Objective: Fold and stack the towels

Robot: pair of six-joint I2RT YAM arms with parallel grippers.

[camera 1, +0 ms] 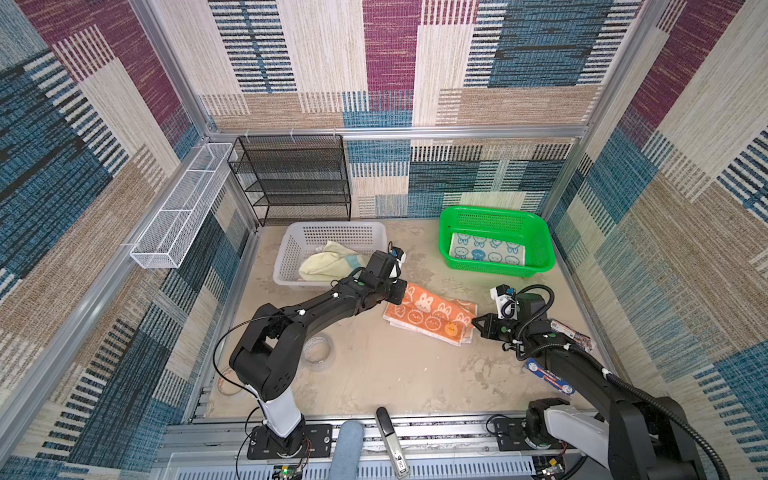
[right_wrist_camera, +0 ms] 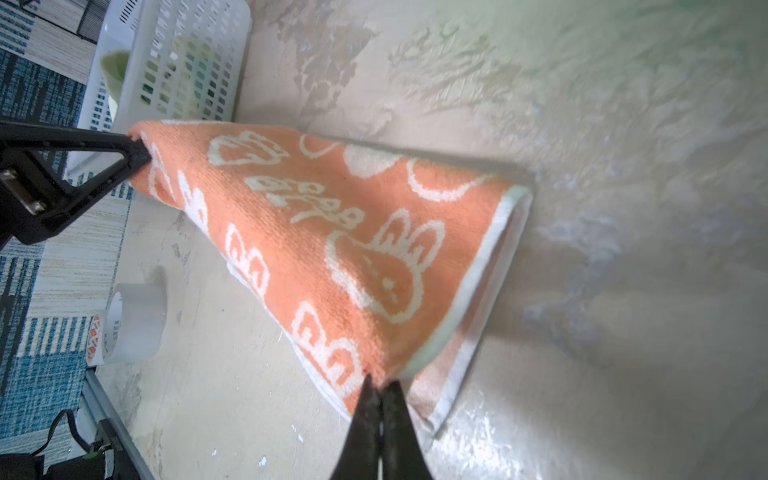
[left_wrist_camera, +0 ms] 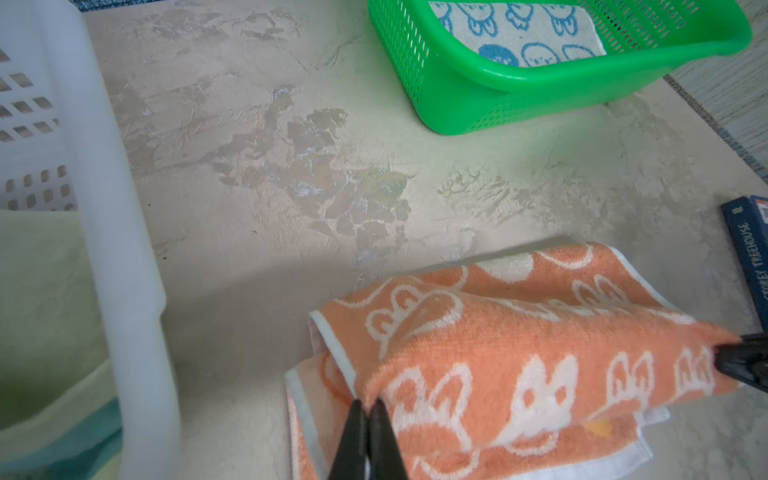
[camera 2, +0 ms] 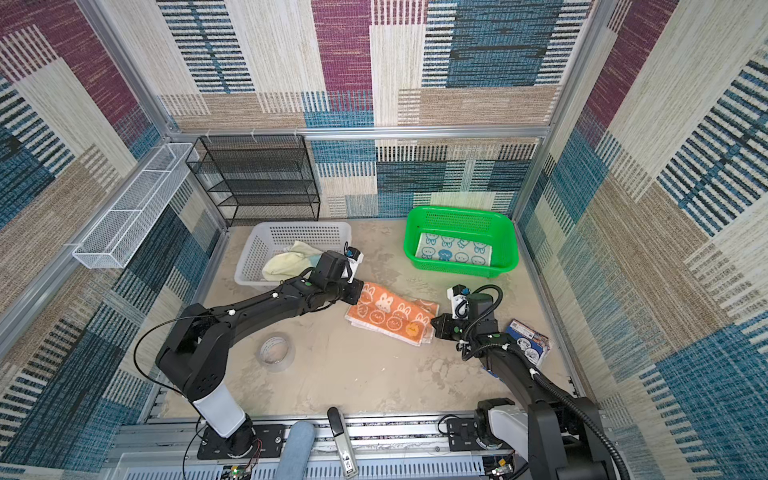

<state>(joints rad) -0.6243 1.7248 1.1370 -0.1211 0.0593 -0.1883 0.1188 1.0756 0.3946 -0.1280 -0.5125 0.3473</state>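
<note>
- The walls (camera 1: 390,62) are woven patchwork panels in blue, maroon, beige and cream, held in a grey metal frame and closing the table on three sides.
- A white wire tray (camera 1: 178,208) hangs on the 9 o'clock wall, and a black mesh shelf (camera 1: 295,178) stands at 11 o'clock against the back wall.
- The table (camera 1: 374,374) is beige and mottled, with worn greyish patches.
- The white basket (camera 1: 286,257) at 11 o'clock holds the pale yellow towel (camera 1: 324,262), crumpled, with a teal band.
- A tape roll (right_wrist_camera: 137,328) lies at 8 o'clock, beside the left arm.
- The left tool (left_wrist_camera: 368,409) is pressed together, pinching the orange towel (camera 1: 432,316) at its 9 o'clock end.
- That towel sits near the table's centre. Its top layer is raised and stretched between both tools, and its lower layers lie on the table.
- The right tool (right_wrist_camera: 380,384) is pressed together, pinching the 3 o'clock end.
- The green basket (camera 1: 542,241) at 1 o'clock holds the white towel with blue bunnies (camera 1: 486,251), flat on its floor.
- A book (camera 2: 530,343) lies at 4 o'clock, partly under the right arm.
</note>
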